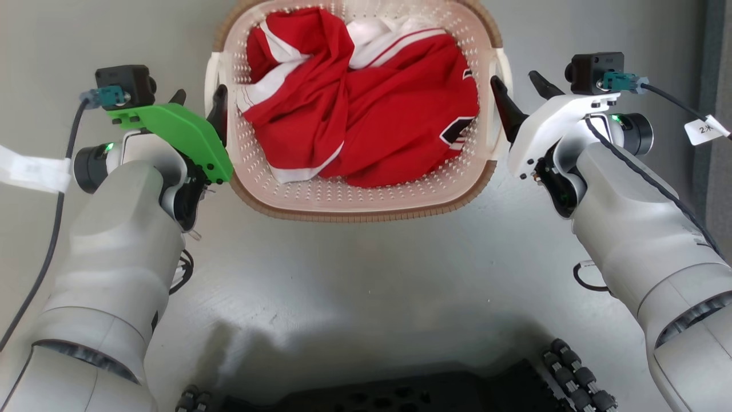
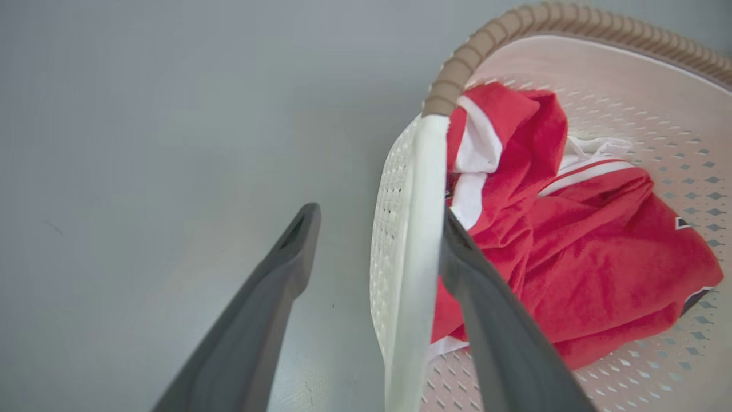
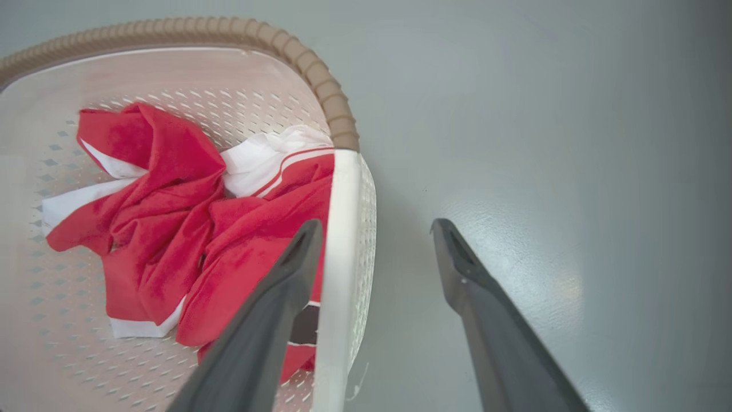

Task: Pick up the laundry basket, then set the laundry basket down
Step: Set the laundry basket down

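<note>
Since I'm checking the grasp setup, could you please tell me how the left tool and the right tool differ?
The left tool has a green cover; the right tool has a white cover. The left tool is at the laundry basket's left handle, the right tool at its right handle. Both are open, each straddling its white handle with one finger inside the basket and one outside.

Basket: cream-white perforated plastic laundry basket point(image 1: 354, 197), smooth, I'd say
Clothes: red-and-white cloth garment point(image 1: 394, 126), matt
Floor: grey floor point(image 1: 366, 274), faintly glossy
</note>
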Controlling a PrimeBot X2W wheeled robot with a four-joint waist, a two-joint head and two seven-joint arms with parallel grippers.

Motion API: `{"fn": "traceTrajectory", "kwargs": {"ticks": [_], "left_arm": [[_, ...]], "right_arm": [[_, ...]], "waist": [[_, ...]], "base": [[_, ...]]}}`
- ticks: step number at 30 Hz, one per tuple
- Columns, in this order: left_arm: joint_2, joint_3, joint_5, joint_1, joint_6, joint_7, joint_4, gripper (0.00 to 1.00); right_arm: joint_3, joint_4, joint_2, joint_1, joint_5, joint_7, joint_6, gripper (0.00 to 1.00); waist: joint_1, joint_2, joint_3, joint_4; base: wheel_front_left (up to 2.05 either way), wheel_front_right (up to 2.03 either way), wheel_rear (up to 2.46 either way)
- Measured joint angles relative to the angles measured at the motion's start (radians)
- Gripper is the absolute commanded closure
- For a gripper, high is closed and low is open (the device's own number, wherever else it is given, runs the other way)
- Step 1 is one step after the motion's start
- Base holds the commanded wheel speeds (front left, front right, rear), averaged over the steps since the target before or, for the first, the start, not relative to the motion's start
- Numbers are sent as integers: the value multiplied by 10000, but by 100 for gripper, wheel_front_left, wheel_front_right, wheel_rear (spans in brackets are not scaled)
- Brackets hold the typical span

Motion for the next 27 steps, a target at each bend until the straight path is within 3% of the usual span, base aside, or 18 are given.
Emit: {"fn": "traceTrajectory", "kwargs": {"ticks": [12, 19, 27], "left_arm": [[178, -380, 523, 274, 0, -886, -182, 0], [384, -378, 779, 712, 0, -989, -474, 0], [892, 171, 1235, 860, 142, -1014, -2004, 0]], "right_arm": [[10, -374, -96, 178, -174, -90, 40, 0], [-556, -1762, -307, 465, -234, -132, 75, 0], [-1273, -3448, -725, 1168, -826, -136, -370, 0]], "waist": [[0, 0, -1035, -8], [-1, 0, -1935, -67], [-1, 0, -3000, -139]], "base": [[0, 0, 0], [0, 0, 0], [0, 0, 0]]}}
